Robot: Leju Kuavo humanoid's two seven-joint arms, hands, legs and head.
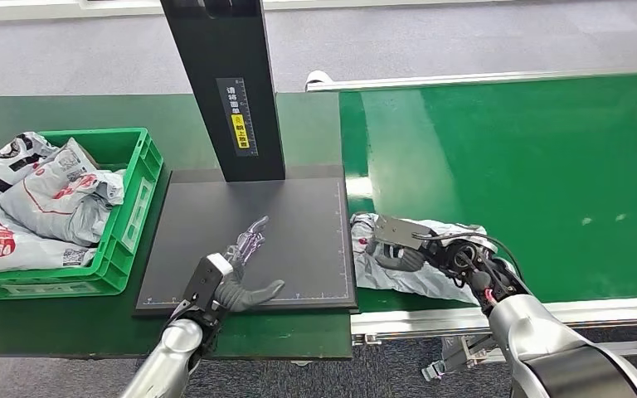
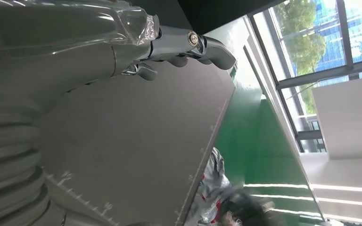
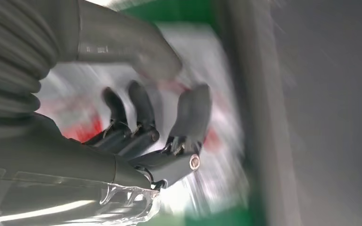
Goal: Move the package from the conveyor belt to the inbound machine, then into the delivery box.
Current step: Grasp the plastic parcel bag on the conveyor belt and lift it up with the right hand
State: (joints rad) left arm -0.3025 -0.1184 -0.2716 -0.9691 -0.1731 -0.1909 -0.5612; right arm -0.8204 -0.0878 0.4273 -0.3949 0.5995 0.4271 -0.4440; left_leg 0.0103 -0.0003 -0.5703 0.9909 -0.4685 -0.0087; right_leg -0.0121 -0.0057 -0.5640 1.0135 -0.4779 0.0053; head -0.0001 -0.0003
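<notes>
Left hand (image 1: 236, 274), fingers spread and holding nothing, hovers over the inbound machine's black platform (image 1: 299, 224). Right hand (image 1: 415, 249) rests on a crumpled grey-and-red package (image 1: 398, 278) at the conveyor belt's (image 1: 514, 166) near edge, fingers open, letting go of it.

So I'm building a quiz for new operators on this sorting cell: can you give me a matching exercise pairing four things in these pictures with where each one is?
Things:
1. package
2. left hand
3. green crate
4. right hand

Places:
A. on the package at the belt's near edge
B. over the dark scan plate
C. on the green conveyor belt, beside the plate
D. at the plate's far side from the belt, full of grey packages

Pairs: 1-C, 2-B, 3-D, 4-A
</notes>
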